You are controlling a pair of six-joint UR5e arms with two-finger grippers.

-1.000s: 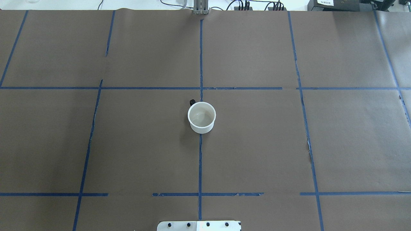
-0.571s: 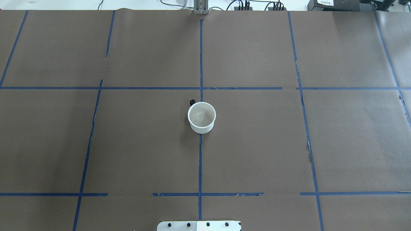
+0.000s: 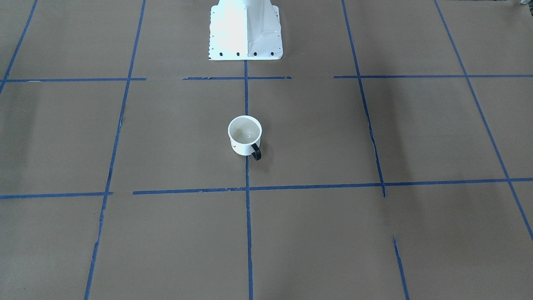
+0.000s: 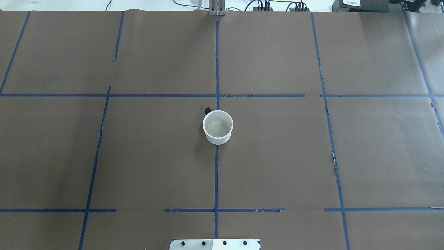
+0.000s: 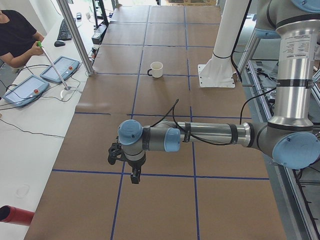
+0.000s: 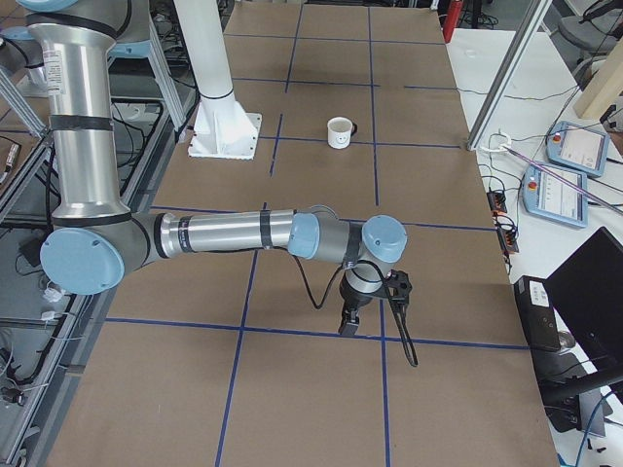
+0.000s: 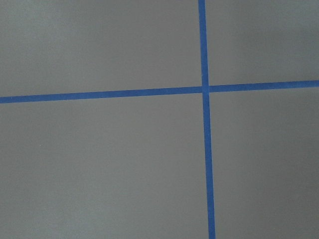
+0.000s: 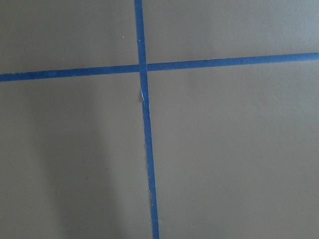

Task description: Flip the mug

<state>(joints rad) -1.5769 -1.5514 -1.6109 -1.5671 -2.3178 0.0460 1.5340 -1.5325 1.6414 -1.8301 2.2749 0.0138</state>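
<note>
The white mug (image 4: pixel 218 126) stands upright, mouth up, at the middle of the brown table. Its black handle (image 4: pixel 207 110) points away from the robot's base. It also shows in the front view (image 3: pixel 245 135), the exterior left view (image 5: pixel 156 69) and the exterior right view (image 6: pixel 340 132), where the smiley face shows. My left gripper (image 5: pixel 135 177) hangs well above the table's left end, far from the mug. My right gripper (image 6: pixel 348 324) hangs well above the right end. I cannot tell whether either is open or shut. Both wrist views show only brown paper and blue tape.
Blue tape lines (image 4: pixel 216 62) divide the brown paper into squares. The white robot base (image 3: pixel 245 29) stands at the table's near edge. A person (image 5: pixel 15 35) and control tablets (image 5: pixel 60 69) are beyond the far side. A metal post (image 5: pixel 75 35) stands there too.
</note>
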